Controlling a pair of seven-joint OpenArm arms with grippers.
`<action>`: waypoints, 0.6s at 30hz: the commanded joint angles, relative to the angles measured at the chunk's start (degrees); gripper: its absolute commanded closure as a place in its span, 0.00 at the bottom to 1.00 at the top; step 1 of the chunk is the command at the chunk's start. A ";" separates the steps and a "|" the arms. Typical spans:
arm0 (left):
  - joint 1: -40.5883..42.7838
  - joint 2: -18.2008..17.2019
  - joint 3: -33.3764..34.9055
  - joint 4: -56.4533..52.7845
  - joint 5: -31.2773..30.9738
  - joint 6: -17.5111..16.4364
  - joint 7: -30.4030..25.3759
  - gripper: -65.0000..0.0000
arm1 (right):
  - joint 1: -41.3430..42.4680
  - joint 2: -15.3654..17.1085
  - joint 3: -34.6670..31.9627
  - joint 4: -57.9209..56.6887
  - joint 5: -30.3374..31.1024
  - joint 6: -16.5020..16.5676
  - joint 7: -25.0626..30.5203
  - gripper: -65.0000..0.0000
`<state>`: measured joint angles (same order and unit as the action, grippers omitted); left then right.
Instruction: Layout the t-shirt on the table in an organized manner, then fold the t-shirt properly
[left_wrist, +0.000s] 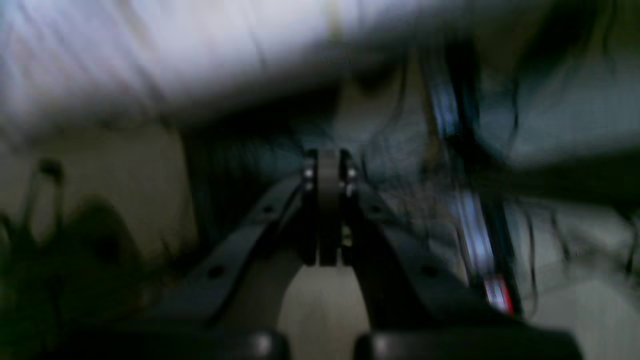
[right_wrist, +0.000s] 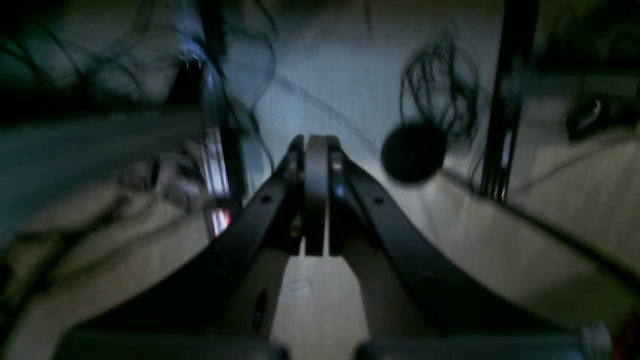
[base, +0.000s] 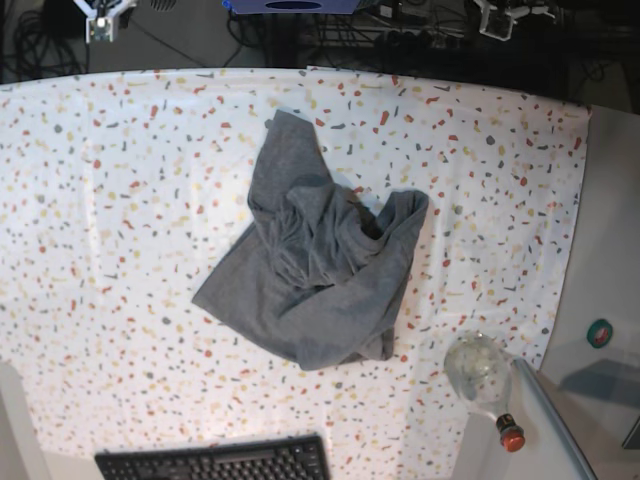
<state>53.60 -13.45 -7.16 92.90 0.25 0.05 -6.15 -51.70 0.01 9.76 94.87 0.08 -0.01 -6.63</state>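
The heather-grey t-shirt (base: 320, 270) lies crumpled in a heap near the middle of the flecked white table (base: 120, 200), with folds bunched over each other. Neither wrist view shows the t-shirt. In the blurred left wrist view my left gripper (left_wrist: 328, 160) is shut with nothing between its fingers, and dark cables and floor lie beyond it. My right gripper (right_wrist: 316, 145) is also shut and empty, pointing at a pale floor with a coil of black cable (right_wrist: 435, 85). Both arms are back beyond the table's far edge, well away from the shirt.
A black keyboard (base: 215, 462) lies at the table's near edge. A clear bottle with a red cap (base: 482, 375) lies at the near right corner, beside a plain grey surface (base: 610, 290). Cables and equipment crowd the far side.
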 joint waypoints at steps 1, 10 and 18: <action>0.68 -0.31 -1.06 4.11 -2.23 0.25 -1.36 1.00 | -0.12 0.56 0.31 3.20 0.14 -0.21 1.31 1.00; -17.08 -5.40 -3.87 14.22 -14.54 0.25 19.47 1.00 | 15.53 0.91 -7.25 13.04 0.14 0.05 -8.62 1.00; -28.68 -5.67 -3.87 11.40 -14.54 0.08 28.97 0.42 | 27.31 1.00 -23.69 11.11 0.06 0.05 -15.83 0.59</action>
<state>25.06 -18.44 -10.83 103.77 -14.13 -0.01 23.94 -24.67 0.95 -13.96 105.34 0.08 -0.01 -23.38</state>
